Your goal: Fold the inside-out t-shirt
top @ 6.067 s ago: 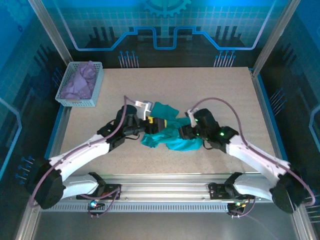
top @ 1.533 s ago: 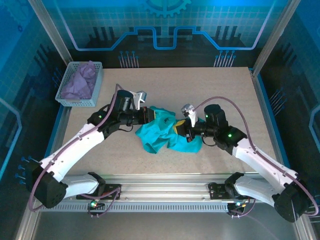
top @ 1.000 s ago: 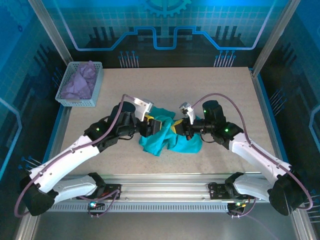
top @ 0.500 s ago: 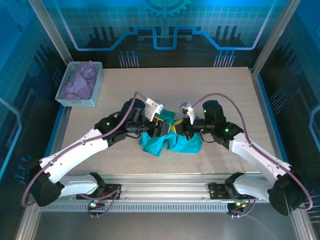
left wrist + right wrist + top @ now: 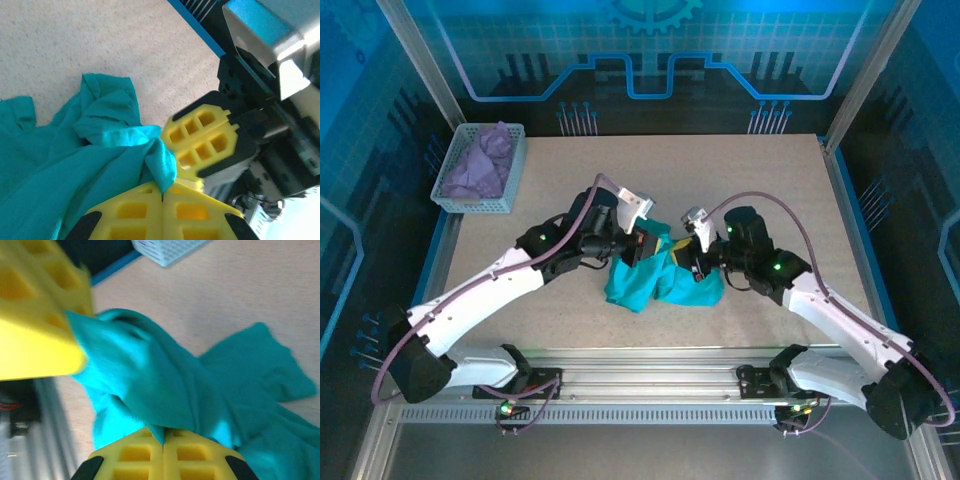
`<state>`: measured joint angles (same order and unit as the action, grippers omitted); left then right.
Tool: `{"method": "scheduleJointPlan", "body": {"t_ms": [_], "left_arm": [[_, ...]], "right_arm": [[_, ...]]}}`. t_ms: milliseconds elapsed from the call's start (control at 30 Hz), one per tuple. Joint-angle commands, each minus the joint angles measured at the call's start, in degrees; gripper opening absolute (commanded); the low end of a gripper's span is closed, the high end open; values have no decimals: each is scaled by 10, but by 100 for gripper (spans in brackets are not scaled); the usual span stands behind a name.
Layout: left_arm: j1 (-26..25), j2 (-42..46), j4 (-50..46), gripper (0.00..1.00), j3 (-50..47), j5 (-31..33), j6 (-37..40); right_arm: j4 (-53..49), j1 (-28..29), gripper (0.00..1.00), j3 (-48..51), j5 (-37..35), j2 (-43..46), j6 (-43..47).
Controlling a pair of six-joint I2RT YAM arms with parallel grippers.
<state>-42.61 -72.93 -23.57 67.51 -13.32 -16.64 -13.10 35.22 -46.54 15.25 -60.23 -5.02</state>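
The inside-out t-shirt (image 5: pixel 645 285) is a crumpled teal heap at the middle of the table. My left gripper (image 5: pixel 646 246) is at its upper edge, shut on a pinch of the teal fabric (image 5: pixel 162 167) that pokes up between its yellow fingertips (image 5: pixel 125 210). My right gripper (image 5: pixel 692 264) is close beside it on the right, shut on another fold of the t-shirt (image 5: pixel 190 385). The two grippers nearly meet: the right one's yellow fingers (image 5: pixel 200 142) face the left wrist camera, and the left one's finger (image 5: pixel 40 335) is at the upper left of the right wrist view. No tag is visible.
A white basket (image 5: pixel 510 175) holding a lavender cloth (image 5: pixel 478 165) stands at the table's back left corner; its mesh wall (image 5: pixel 165 250) is at the top of the right wrist view. Bare speckled tabletop (image 5: pixel 770 180) surrounds the shirt. Metal frame rails border the table.
My left gripper has closed on a fold of the shirt after reaching right toward the right gripper. The right gripper has also closed on the shirt and shifted slightly.
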Motion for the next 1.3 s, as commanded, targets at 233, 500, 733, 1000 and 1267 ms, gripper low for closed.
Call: {"method": "scheduleJointPlan", "body": {"t_ms": [233, 500, 733, 1000, 1267], "left_arm": [[37, 42, -94, 0, 78, -105, -121], [81, 63, -20, 0, 26, -114, -178], [94, 65, 4, 0, 15, -119, -189], [101, 67, 12, 0, 7, -117, -189], [154, 83, 55, 0, -9, -125, -223]], "right_arm": [[-63, 113, 16, -60, -453, 2, 89], [-70, 114, 32, -26, -311, 96, 95], [-23, 123, 41, -1, -152, 119, 87], [43, 153, 28, -9, -116, 11, 65], [76, 178, 14, 54, -64, 4, 70]]}}
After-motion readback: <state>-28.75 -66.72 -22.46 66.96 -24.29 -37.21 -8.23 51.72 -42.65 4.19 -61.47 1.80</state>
